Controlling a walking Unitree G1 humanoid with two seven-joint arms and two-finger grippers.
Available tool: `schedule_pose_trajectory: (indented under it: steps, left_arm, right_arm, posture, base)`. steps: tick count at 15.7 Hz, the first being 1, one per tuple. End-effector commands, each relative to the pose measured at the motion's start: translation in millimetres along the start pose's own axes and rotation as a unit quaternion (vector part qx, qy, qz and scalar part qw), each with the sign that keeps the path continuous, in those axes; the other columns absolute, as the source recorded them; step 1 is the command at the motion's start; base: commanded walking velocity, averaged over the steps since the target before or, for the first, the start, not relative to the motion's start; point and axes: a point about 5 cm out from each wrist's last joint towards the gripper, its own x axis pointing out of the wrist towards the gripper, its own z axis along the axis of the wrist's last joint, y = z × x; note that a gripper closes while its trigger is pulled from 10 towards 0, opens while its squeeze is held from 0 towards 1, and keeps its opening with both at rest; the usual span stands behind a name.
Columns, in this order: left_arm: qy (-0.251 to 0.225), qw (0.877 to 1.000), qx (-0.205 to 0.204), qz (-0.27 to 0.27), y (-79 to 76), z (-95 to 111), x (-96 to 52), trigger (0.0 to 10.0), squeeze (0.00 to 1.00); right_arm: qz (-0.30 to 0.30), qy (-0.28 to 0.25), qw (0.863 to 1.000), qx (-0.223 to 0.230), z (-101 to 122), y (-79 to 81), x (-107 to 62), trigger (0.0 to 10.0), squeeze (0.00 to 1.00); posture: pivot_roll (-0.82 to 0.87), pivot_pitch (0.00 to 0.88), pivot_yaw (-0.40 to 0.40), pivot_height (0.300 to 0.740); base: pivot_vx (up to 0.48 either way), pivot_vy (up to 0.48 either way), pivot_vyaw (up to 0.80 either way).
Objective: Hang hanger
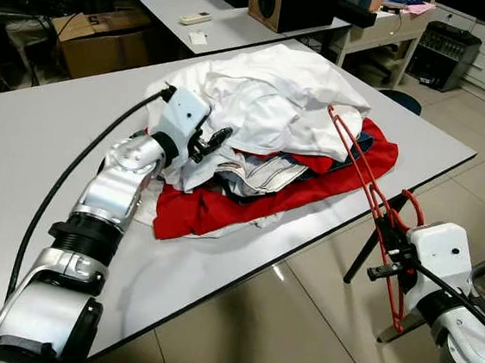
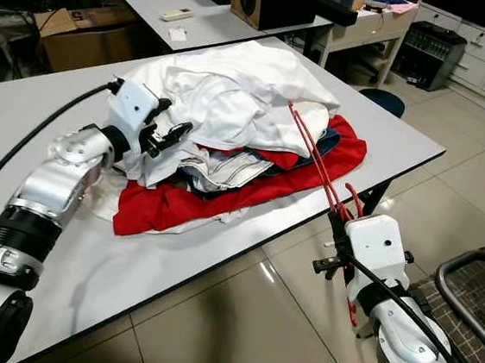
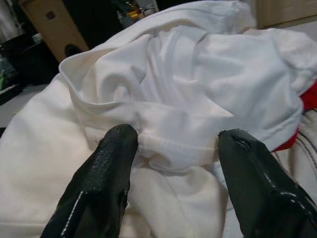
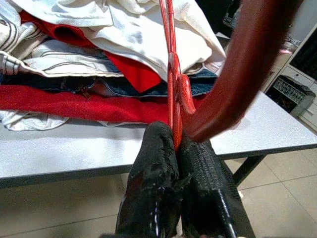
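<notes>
A red wire hanger (image 1: 368, 190) stands nearly upright off the table's front edge, its top leaning over the heap of clothes. My right gripper (image 4: 174, 144) is shut on the hanger (image 4: 171, 74) near its hook, above table height. A pile of clothes (image 1: 273, 141) lies on the grey table (image 1: 29, 150): a white shirt (image 1: 269, 98) on top, red cloth (image 1: 222, 210) and striped and blue garments underneath. My left gripper (image 3: 173, 148) is open at the pile's left side, with a hem of the white shirt (image 3: 173, 99) between its fingers.
A second table at the back carries a speaker (image 1: 288, 0) and a remote (image 1: 195, 18). A cardboard box (image 1: 101, 37) sits on the floor behind. Tiled floor lies in front of the table, with a metal frame (image 2: 474, 292) at the right.
</notes>
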Motion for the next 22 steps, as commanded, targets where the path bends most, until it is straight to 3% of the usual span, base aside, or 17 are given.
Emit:
schedule_pose_trajectory:
  steps: [1,2,3,6,12,15,19,20,21,22]
  left_arm:
    - [0.006,1.000,0.000,0.017,2.8,-0.1,2.3,8.3,0.00]
    - [0.005,1.000,-0.001,0.026,3.7,1.0,3.8,1.7,0.00]
    - [0.006,1.000,0.001,0.029,4.0,1.4,4.3,0.2,0.00]
    - [-0.004,0.998,0.007,0.060,9.7,7.1,5.8,0.0,0.00]
    - [-0.030,0.998,0.003,0.054,6.0,13.2,7.9,0.0,0.00]
    - [-0.008,0.999,0.003,0.035,0.3,5.6,8.8,0.0,0.00]
    - [0.007,0.999,0.012,0.050,3.1,1.7,7.7,0.0,0.00]
    - [0.004,0.998,0.016,0.059,4.5,2.7,7.5,10.0,0.00]
    - [-0.009,0.998,-0.010,0.054,4.0,5.0,6.8,10.0,0.00]
    - [-0.018,0.998,-0.020,0.054,4.0,6.4,5.8,10.0,1.00]
  right_arm:
    - [-0.001,-0.005,1.000,-0.004,1.0,-1.0,0.7,10.0,0.00]
    - [0.000,-0.005,1.000,-0.004,1.0,-0.6,1.0,10.0,0.00]
    - [0.000,-0.005,1.000,-0.004,1.0,-0.5,1.1,10.0,0.00]
    - [-0.002,-0.005,1.000,-0.003,1.2,-0.8,0.7,10.0,0.00]
    - [-0.002,-0.005,1.000,-0.003,1.1,-0.9,1.7,10.0,0.00]
    - [-0.002,-0.005,1.000,-0.003,1.1,-0.9,2.4,10.0,0.00]
    - [-0.004,-0.004,1.000,-0.003,0.9,-1.8,2.1,10.0,0.00]
    - [-0.004,-0.005,1.000,-0.003,0.9,-1.8,2.1,10.0,0.00]
    - [-0.004,-0.005,1.000,-0.003,1.1,-1.8,2.3,10.0,0.00]
    - [-0.004,-0.005,1.000,-0.003,1.0,-1.7,2.4,10.0,0.00]
  posture:
    - [-0.20,0.000,0.071,0.740]
    - [-0.20,0.000,0.071,0.740]
    - [-0.20,0.000,0.071,0.740]
    - [-0.20,0.000,0.074,0.740]
    - [-0.19,0.000,0.072,0.740]
    - [-0.20,0.000,0.074,0.740]
    - [-0.20,0.000,0.074,0.740]
    - [-0.20,0.000,0.074,0.740]
    - [-0.20,0.000,0.074,0.740]
    - [-0.19,0.000,0.076,0.740]
  base:
    - [0.000,0.000,0.00]
    - [0.000,0.000,0.00]
    - [0.000,0.000,0.00]
    - [0.000,0.000,0.00]
    - [0.000,0.000,0.00]
    - [0.000,0.000,0.00]
    - [0.000,0.000,0.00]
    - [0.000,0.000,0.00]
    - [0.000,0.000,0.00]
    - [0.000,0.000,0.00]
